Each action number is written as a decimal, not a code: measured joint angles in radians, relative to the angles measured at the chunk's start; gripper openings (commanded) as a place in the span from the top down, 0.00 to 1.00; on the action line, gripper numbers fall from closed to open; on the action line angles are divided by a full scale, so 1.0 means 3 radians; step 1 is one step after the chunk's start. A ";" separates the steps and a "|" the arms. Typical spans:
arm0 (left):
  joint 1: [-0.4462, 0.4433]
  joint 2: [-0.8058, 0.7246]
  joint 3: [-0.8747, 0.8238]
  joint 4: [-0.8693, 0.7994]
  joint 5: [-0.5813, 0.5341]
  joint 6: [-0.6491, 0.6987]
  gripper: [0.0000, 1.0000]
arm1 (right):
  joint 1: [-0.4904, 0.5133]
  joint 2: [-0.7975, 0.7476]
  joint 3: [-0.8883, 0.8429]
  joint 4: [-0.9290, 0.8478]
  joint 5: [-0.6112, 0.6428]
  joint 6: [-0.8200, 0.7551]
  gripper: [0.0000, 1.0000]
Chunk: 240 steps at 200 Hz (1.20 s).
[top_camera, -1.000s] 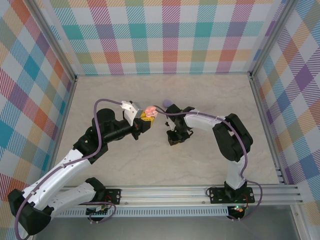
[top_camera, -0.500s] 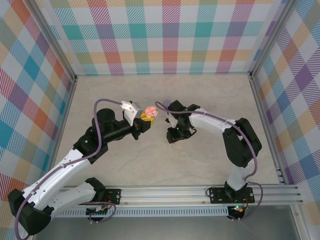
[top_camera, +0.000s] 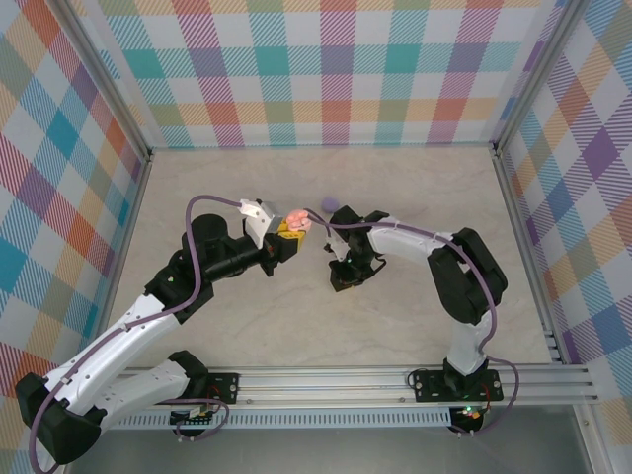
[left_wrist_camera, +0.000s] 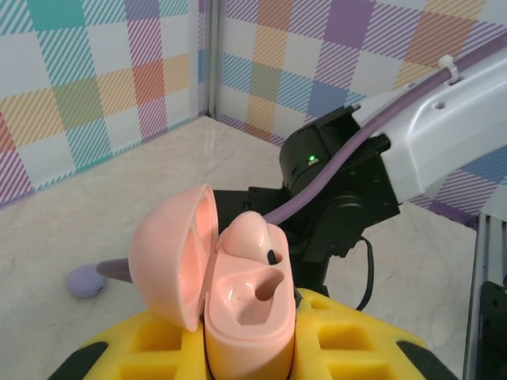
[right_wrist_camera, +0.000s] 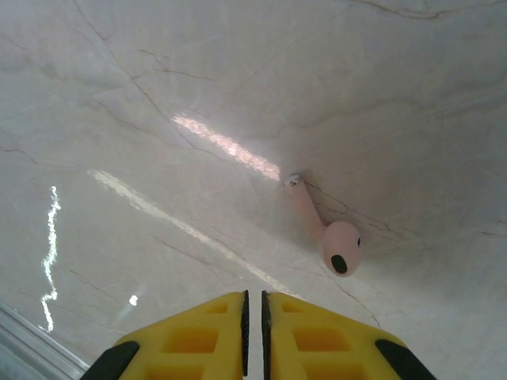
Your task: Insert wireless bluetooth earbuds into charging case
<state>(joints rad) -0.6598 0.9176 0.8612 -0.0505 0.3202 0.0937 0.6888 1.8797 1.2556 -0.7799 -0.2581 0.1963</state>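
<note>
My left gripper (left_wrist_camera: 250, 336) is shut on a pale pink charging case (left_wrist_camera: 247, 321) and holds it upright above the table, its lid (left_wrist_camera: 166, 253) swung open to the left. One pink earbud (left_wrist_camera: 249, 236) sits in the case's far socket; the near socket is empty. In the top view the case (top_camera: 296, 221) is at mid-table. My right gripper (right_wrist_camera: 253, 305) is shut with nothing between its yellow fingers, low over the table. A second pink earbud (right_wrist_camera: 339, 249) lies loose on the marble just ahead and to the right of its tips. From above, the right gripper (top_camera: 343, 277) is right of the case.
A small lilac rounded object (top_camera: 329, 203) lies on the table behind the two grippers, also seen past the case lid (left_wrist_camera: 85, 281). The right arm's black wrist (left_wrist_camera: 341, 198) is close beyond the held case. Checked walls enclose the marble table (top_camera: 247, 326).
The right arm swung out toward the right and came partly back, its gripper ending slightly nearer. The left arm and the case have not moved.
</note>
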 measured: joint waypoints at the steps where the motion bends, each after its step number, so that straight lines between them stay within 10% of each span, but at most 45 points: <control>1: 0.0000 0.0003 0.0000 0.0000 0.0000 0.0000 0.92 | 0.0000 0.0003 -0.0001 -0.0001 0.0001 0.0001 0.86; 240: 0.0000 0.0018 0.0000 -0.0001 -0.0003 0.0001 0.92 | 0.0022 0.0371 0.0374 -0.0123 0.0862 0.0065 0.87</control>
<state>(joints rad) -0.6598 0.9230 0.8612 -0.0509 0.3195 0.0940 0.6952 1.9911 1.3678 -0.8169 0.0006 0.2157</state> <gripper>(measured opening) 0.218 0.127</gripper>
